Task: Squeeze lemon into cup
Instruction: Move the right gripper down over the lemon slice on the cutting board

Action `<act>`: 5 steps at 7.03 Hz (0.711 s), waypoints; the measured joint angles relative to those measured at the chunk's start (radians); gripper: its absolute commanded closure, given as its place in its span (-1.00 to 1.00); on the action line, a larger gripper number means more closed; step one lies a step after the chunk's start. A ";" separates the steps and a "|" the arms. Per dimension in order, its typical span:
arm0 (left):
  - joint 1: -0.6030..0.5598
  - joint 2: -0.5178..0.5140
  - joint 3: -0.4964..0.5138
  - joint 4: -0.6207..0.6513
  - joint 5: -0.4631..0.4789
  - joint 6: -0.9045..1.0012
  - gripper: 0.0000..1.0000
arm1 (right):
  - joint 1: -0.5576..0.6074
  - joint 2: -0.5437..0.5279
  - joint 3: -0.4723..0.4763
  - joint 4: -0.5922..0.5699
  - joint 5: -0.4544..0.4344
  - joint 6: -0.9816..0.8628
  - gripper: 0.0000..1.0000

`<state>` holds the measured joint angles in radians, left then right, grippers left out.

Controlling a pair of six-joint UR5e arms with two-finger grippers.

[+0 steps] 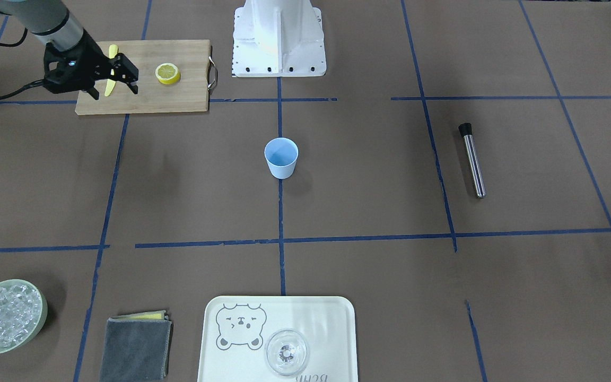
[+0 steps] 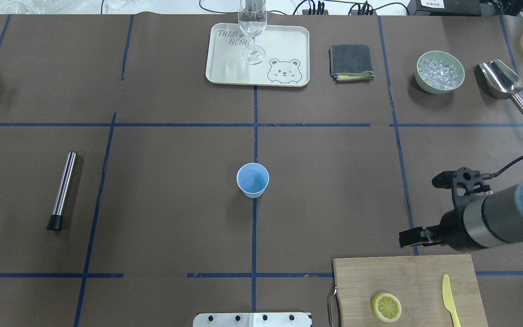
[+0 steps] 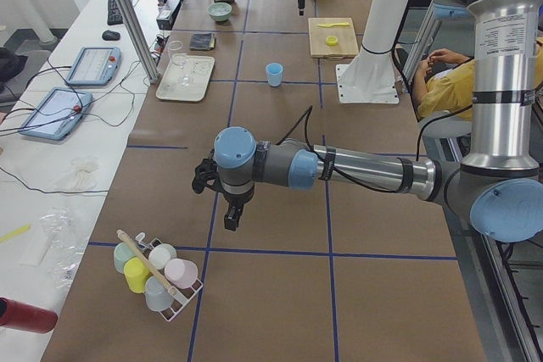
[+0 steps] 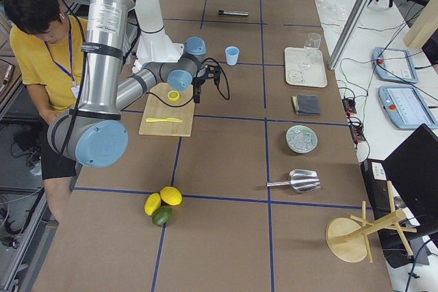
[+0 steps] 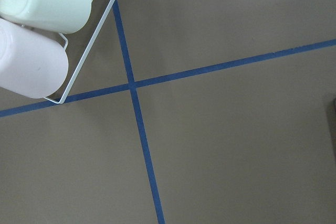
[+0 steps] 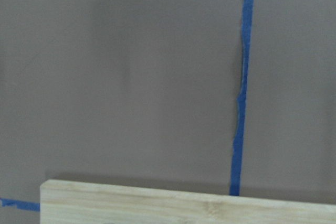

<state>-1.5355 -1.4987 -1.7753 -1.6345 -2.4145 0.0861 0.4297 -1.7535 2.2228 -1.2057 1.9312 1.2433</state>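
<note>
The lemon slice (image 1: pixel 168 73) lies cut face up on the wooden cutting board (image 1: pixel 189 93); it also shows in the overhead view (image 2: pixel 386 307); I see only one slice. The light-blue cup (image 1: pixel 281 157) stands upright and empty at the table's middle (image 2: pixel 253 180). My right gripper (image 1: pixel 114 87) is open and empty, hovering over the board's outer edge near the yellow knife (image 2: pixel 447 295), to the side of the slice. My left gripper (image 3: pixel 229 209) shows only in the left side view, far from the cup, near a cup rack; it is empty, but I cannot tell whether it is open or closed.
A metal tube (image 2: pixel 61 190) lies on the robot's left. At the far edge are a tray (image 2: pixel 225 68) with a stemmed glass (image 2: pixel 253 27), a grey cloth (image 2: pixel 351 62), a green bowl of ice (image 2: pixel 440 71) and a metal scoop (image 2: pixel 502 81). A rack of cups (image 3: pixel 157 273) stands beyond the left gripper.
</note>
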 measured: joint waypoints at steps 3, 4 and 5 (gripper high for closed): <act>0.000 0.015 0.001 -0.081 0.001 -0.001 -1.00 | -0.336 -0.002 0.028 0.004 -0.318 0.247 -1.00; 0.000 0.019 0.001 -0.091 0.001 -0.001 -1.00 | -0.398 0.002 0.029 0.005 -0.368 0.305 -1.00; 0.000 0.021 0.000 -0.094 0.001 -0.001 -1.00 | -0.435 0.004 0.025 0.004 -0.391 0.338 -1.00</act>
<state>-1.5357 -1.4776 -1.7749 -1.7287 -2.4130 0.0854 -0.0056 -1.7493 2.2480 -1.2012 1.5400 1.5809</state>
